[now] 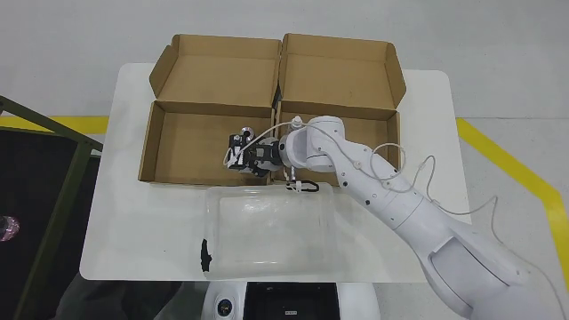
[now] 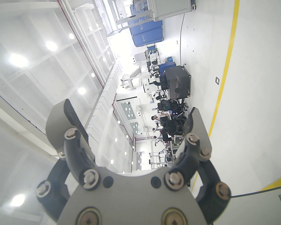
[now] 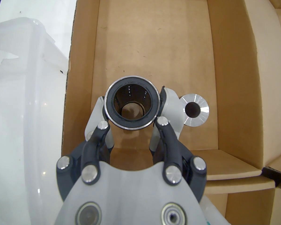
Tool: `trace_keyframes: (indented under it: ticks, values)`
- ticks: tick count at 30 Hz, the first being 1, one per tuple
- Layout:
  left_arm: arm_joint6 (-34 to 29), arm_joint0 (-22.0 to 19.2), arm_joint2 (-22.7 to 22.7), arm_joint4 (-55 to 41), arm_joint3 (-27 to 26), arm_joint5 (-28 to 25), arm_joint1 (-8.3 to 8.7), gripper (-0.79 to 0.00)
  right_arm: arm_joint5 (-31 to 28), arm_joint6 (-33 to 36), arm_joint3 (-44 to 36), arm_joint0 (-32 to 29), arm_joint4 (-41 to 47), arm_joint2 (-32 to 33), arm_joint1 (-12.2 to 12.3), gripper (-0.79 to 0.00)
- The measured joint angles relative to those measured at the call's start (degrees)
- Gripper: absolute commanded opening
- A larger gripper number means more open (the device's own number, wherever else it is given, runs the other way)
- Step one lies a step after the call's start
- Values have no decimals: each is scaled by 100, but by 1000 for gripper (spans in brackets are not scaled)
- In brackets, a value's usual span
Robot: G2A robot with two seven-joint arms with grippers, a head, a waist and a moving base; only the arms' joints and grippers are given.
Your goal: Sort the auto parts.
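Note:
My right gripper [image 3: 132, 101] is shut on a black, metal-rimmed cylindrical bearing [image 3: 132, 122], gripping its sides so that I look down its open bore. It hangs inside the left cardboard box [image 3: 152, 36], near that box's right end; the top view shows the same gripper [image 1: 242, 153] there. A silver round part with a centre hole [image 3: 202, 110] lies on the box floor just beside one finger. My left gripper [image 2: 131, 110] is open, holds nothing and points up into the room.
A second cardboard box [image 1: 373, 133] stands to the right of the left cardboard box [image 1: 178, 147], both with lids folded back. A clear plastic bin [image 1: 267, 231] sits in front of them at the table's near edge, and its wall [image 3: 18, 94] is close beside the gripper.

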Motion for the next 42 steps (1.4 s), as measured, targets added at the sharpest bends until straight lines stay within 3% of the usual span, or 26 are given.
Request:
trace_keyframes:
  ticks: [11,15,32,42]
  values:
    - [0,0,0,0,0,0,0,0,-84,43,66,13,-74,43,-46,-406]
    - [0,0,0,0,0,0,0,0,-101,59,43,-5,-112,89,-44,-280]
    - [0,0,0,0,0,0,0,0,-172,-24,-666,-120,-68,522,42,-311]
    - [0,0,0,0,0,0,0,0,-140,-132,-1751,-626,-4,1168,264,-286]
